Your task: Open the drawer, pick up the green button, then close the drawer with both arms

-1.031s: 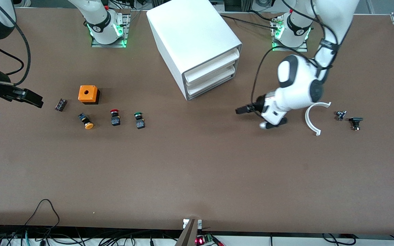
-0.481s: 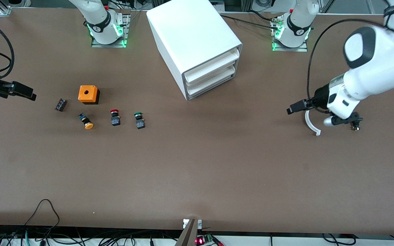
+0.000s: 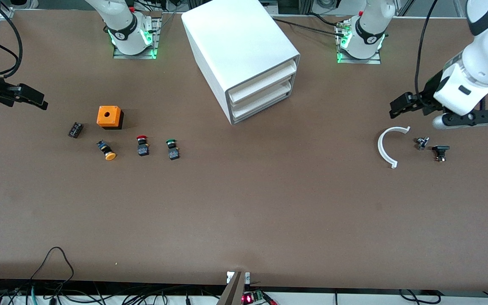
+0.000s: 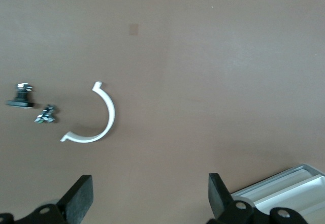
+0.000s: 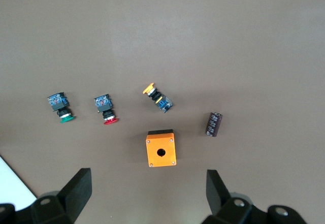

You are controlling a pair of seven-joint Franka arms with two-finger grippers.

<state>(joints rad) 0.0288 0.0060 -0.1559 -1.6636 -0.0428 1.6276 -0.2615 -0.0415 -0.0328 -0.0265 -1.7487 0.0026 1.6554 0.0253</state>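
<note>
cabinet (image 3: 239, 51): on the worktop (image 3: 244, 212) between the two arm bases, both drawers pushed in.
drawer (image 3: 261, 106): lowest in the cabinet, closed.
button (image 3: 172, 149): green-capped, on the worktop nearer the front camera than the cabinet, toward the right arm's end, beside the red-capped button (image 3: 142, 145).
left pincer (image 3: 400, 106): fingers spread apart, empty, up over the worktop by the white curved piece (image 3: 386, 147).
right pincer (image 3: 30, 98): fingers spread apart, empty, over the worktop near the orange box (image 3: 109, 117).
</note>
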